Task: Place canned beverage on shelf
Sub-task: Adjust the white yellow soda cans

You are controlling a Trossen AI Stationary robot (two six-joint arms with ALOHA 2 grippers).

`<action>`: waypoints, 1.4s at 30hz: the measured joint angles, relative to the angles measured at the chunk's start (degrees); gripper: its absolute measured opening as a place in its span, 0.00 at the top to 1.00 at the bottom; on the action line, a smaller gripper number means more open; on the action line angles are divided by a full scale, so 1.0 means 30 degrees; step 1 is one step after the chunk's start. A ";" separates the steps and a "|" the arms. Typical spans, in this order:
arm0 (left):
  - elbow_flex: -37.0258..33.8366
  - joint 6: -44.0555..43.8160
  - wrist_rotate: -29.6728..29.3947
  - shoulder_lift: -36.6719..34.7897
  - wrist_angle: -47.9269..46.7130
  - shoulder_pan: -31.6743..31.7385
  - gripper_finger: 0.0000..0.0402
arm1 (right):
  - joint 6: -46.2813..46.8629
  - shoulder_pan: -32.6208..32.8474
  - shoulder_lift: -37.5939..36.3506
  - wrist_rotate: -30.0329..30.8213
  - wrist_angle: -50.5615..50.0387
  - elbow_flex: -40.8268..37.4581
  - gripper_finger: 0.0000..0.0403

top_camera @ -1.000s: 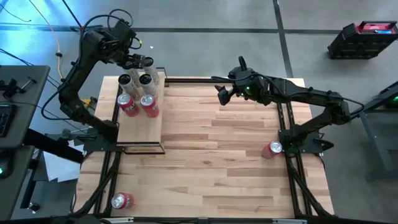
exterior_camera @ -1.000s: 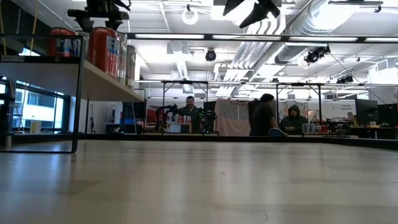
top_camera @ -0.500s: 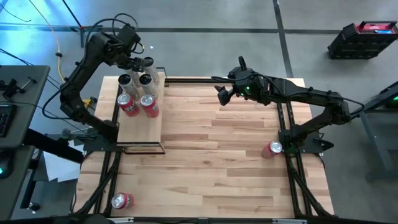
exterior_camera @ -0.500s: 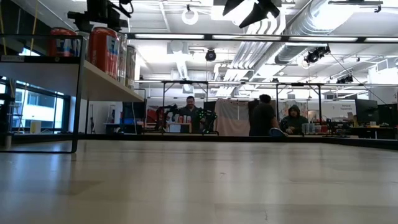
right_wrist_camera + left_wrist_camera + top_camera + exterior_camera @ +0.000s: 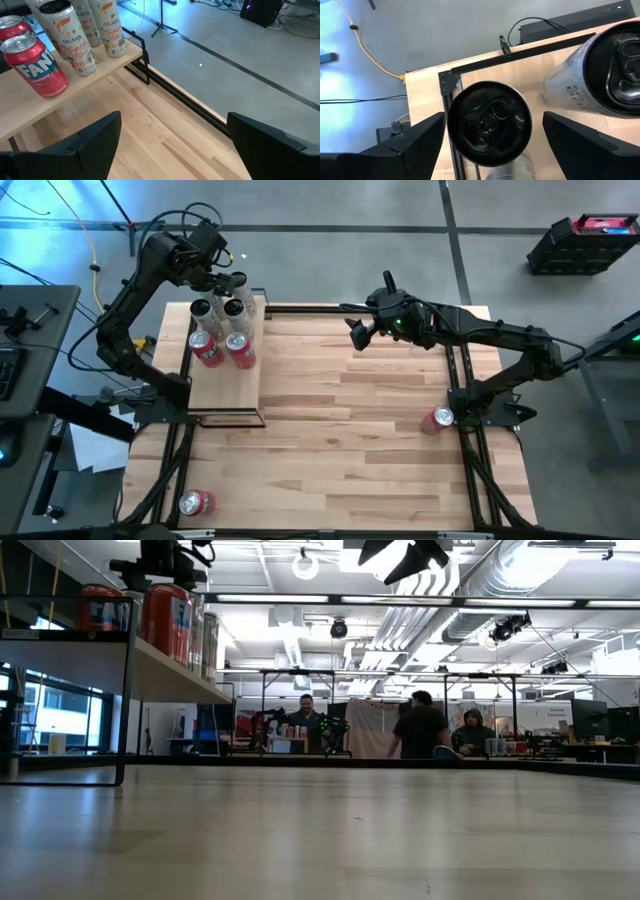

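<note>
— Where's the shelf (image 5: 228, 385) from where you stand?
— Over on the left half of the tabletop (image 5: 350, 440), a pale board in a thin black frame. Its far end carries four white cans (image 5: 232, 307) and two red cans (image 5: 238, 348), all standing upright and close together.

— And the left gripper (image 5: 218, 277)?
— It hangs right above the white can at the far corner (image 5: 489, 124) of the shelf. From its wrist you look straight down onto that can's dark lid, with one finger (image 5: 417, 140) off to each side. The jaws stand wide apart, clear of the can, holding nothing.

— The right gripper (image 5: 356, 335)?
— Raised over the far edge of the tabletop, near the middle, well apart from the shelf. Its jaws are spread wide too and empty.

— Any cans not on the shelf?
— Two red ones. One can (image 5: 437, 419) sits beside the right arm's base, another can (image 5: 194, 503) lies at the near left corner of the tabletop.

— Anyone about?
— A few people (image 5: 420, 730) at benches far behind.
</note>
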 joint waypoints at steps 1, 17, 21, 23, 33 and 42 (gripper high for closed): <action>0.0000 -0.0002 0.0076 0.0000 0.0000 0.0000 0.19 | -0.0041 0.0000 0.0000 0.0000 0.0000 0.0000 0.14; -0.2169 -0.0451 0.1638 -0.0004 0.0129 0.0364 0.19 | -0.0032 0.0000 0.0000 0.0007 -0.0007 0.0000 0.14; -0.1953 -0.0378 0.1579 -0.0289 0.0771 0.0567 0.19 | -0.0032 0.0000 0.0000 0.0015 -0.0007 0.0000 0.14; -0.1938 -0.0409 0.1602 -0.0433 0.0889 0.0583 0.19 | -0.0032 0.0002 0.0000 0.0015 0.0005 0.0000 0.14; -0.1938 -0.0466 0.1121 -0.0415 0.1253 0.0568 0.21 | 0.0347 0.0007 0.0000 0.0036 0.0066 0.0000 0.14; -0.1938 -0.0895 0.1080 -0.0415 0.1505 0.0561 0.33 | 0.0471 0.0002 0.0000 0.0044 0.0066 0.0000 0.14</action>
